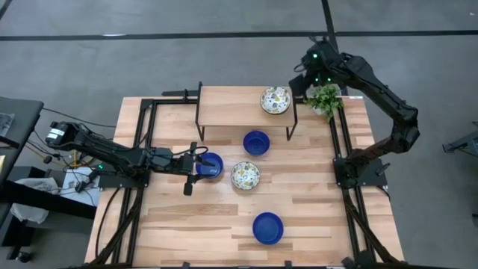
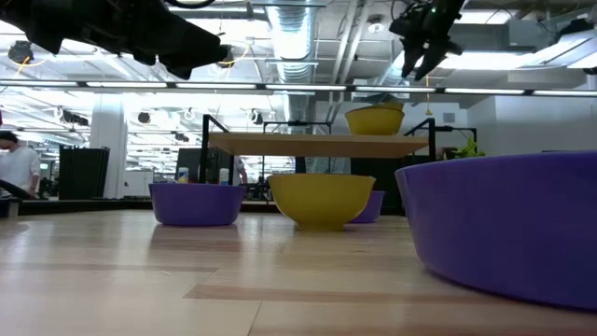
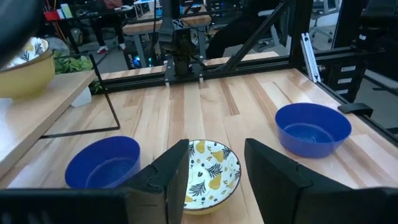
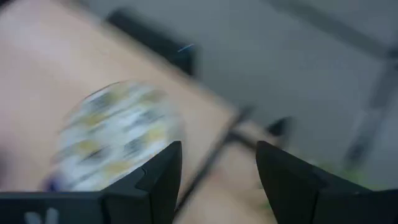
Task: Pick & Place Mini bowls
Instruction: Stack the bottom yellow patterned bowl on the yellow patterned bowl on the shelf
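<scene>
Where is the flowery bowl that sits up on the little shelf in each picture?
High view: the patterned bowl on the shelf sits near the top, right of middle.
Low view: it stands on the shelf board, right of middle, looking yellow from the side.
Left wrist view: only part of it shows at the left edge.
Right wrist view: it is a blurred disc on the left.
Shared landmark: the wooden shelf.

Bright overhead light; right wrist view seemingly motion-blurred.
</scene>
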Controlling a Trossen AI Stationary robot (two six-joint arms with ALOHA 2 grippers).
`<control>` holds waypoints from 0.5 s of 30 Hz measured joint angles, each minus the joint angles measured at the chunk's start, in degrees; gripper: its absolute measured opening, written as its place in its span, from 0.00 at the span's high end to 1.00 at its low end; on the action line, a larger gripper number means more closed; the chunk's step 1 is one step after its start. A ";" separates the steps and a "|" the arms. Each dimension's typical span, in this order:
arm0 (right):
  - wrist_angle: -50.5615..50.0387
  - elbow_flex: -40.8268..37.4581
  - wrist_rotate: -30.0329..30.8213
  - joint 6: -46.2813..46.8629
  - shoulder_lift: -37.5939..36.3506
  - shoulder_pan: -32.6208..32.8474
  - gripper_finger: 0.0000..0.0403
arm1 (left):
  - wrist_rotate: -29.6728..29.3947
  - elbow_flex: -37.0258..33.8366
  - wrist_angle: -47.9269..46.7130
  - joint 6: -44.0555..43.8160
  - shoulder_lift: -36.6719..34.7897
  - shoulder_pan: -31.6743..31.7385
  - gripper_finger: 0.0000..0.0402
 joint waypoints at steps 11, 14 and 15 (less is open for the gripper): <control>8.90 0.02 15.08 -3.88 -1.53 2.08 0.51 | -0.94 0.00 -0.07 -0.46 0.00 0.02 0.62; 6.80 0.02 20.89 -4.91 -0.60 2.96 0.52 | -1.30 0.00 -0.07 -1.91 0.00 0.01 0.62; 5.49 0.02 25.07 -5.14 -0.09 3.47 0.52 | -1.28 0.00 -0.09 -2.70 0.00 0.00 0.62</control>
